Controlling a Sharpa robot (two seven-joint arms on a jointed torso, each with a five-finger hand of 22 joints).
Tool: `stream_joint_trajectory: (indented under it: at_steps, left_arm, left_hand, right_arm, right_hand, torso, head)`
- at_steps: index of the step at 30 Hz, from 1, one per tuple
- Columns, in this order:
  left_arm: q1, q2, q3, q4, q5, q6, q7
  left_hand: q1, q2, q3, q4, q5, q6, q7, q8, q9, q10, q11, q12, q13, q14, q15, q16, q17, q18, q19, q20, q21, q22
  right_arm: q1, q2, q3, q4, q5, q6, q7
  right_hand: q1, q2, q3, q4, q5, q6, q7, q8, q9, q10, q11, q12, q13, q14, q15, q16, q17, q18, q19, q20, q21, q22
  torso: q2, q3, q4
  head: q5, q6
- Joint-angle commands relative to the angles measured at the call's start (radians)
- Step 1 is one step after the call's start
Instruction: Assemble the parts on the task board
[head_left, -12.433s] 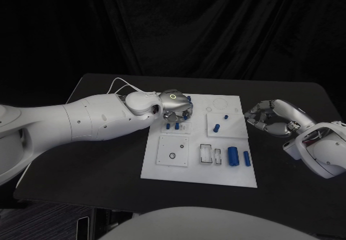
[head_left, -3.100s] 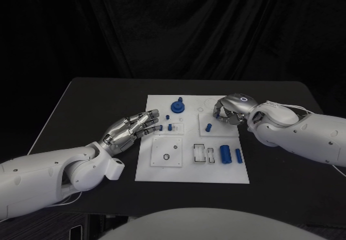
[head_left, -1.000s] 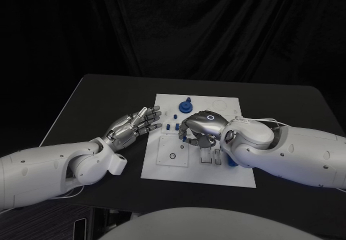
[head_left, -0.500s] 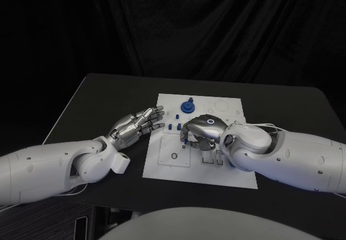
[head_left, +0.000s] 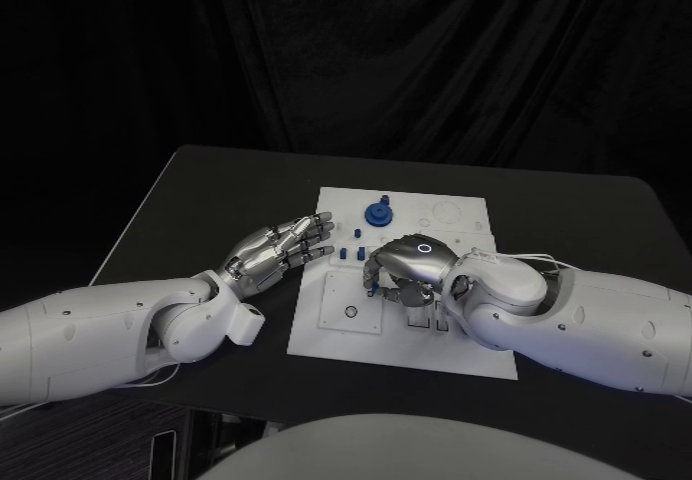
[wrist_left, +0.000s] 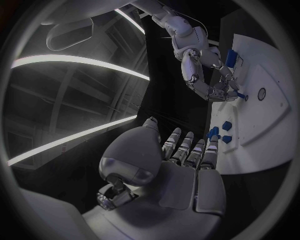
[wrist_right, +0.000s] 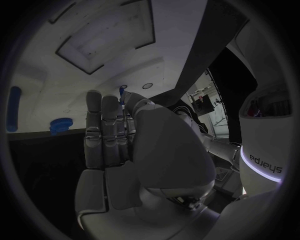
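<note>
Right robot hand (head_left: 405, 265) is over the middle of the white board (head_left: 483, 352), fingers curled down toward the plate near the small blue pegs (head_left: 351, 255). In the left wrist view it pinches a small blue piece (wrist_left: 244, 97) at its fingertips, just above a round hole (wrist_left: 261, 93) in the board. I read this as the insertion step: one part carried to its seat, not yet set.

Left robot hand (head_left: 283, 249) hovers flat and spread, holding nothing, just off the board's left edge above the dark surface (head_left: 202, 190).

A blue knob (head_left: 379, 212) already stands on the far part of the board.

Next move, as I judge it: line the piece up over the hole and press straight down. Tilt would jam it. I cannot tell from here how close the piece sits to the hole.
</note>
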Motion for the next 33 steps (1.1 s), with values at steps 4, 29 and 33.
stream_joint_trajectory:
  at_steps: [4, 29, 33]
  left_arm:
    - [-0.001, 0.005, 0.001, -0.003, 0.005, 0.013, 0.17]
    - [-0.001, 0.015, 0.001, -0.012, 0.005, 0.025, 0.149]
    - [-0.001, 0.017, 0.001, -0.015, 0.005, 0.027, 0.146]
  left_hand:
    - [0.006, 0.002, 0.007, 0.002, 0.004, -0.004, -0.002, 0.001, 0.0, -0.005, 0.003, -0.007, -0.001, -0.002, 0.007, 0.001, 0.0, -0.003, 0.004, 0.006, 0.002, 0.0]
    - [0.017, 0.003, 0.015, 0.0, 0.017, 0.003, 0.008, 0.003, 0.001, -0.013, 0.002, -0.013, -0.002, 0.0, 0.016, 0.004, 0.001, -0.011, 0.009, 0.007, 0.004, 0.003]
    - [0.019, 0.004, 0.017, 0.0, 0.018, 0.002, 0.009, 0.003, 0.001, -0.014, 0.002, -0.013, -0.002, 0.001, 0.017, 0.005, 0.001, -0.012, 0.01, 0.007, 0.005, 0.004]
  right_arm:
    - [-0.005, -0.003, 0.001, 0.007, -0.011, 0.008, -0.018]
    - [-0.021, 0.02, 0.0, -0.027, -0.011, 0.004, -0.005]
    - [-0.022, 0.023, 0.0, -0.029, -0.011, 0.005, -0.005]
  right_hand:
    - [-0.007, -0.005, 0.004, -0.002, 0.002, -0.002, 0.001, -0.007, 0.002, 0.004, 0.004, -0.004, 0.001, 0.006, -0.002, 0.003, 0.0, 0.006, 0.0, 0.004, 0.001, 0.029]
    - [-0.008, -0.006, 0.005, -0.003, 0.003, -0.001, 0.0, -0.007, 0.004, 0.009, 0.003, -0.003, 0.002, 0.004, -0.002, 0.001, -0.002, 0.007, 0.0, 0.004, -0.001, 0.028]
    - [-0.008, -0.006, 0.005, -0.003, 0.003, -0.001, 0.0, -0.007, 0.004, 0.009, 0.003, -0.003, 0.002, 0.004, -0.002, 0.001, -0.002, 0.007, 0.0, 0.004, -0.001, 0.028]
  torso:
    - [0.001, 0.0009, 0.0007]
    - [0.001, 0.0007, 0.0003]
    - [0.001, 0.001, -0.0003]
  head:
    - [-0.001, 0.0]
    - [-0.001, 0.0]
    - [-0.002, 0.0]
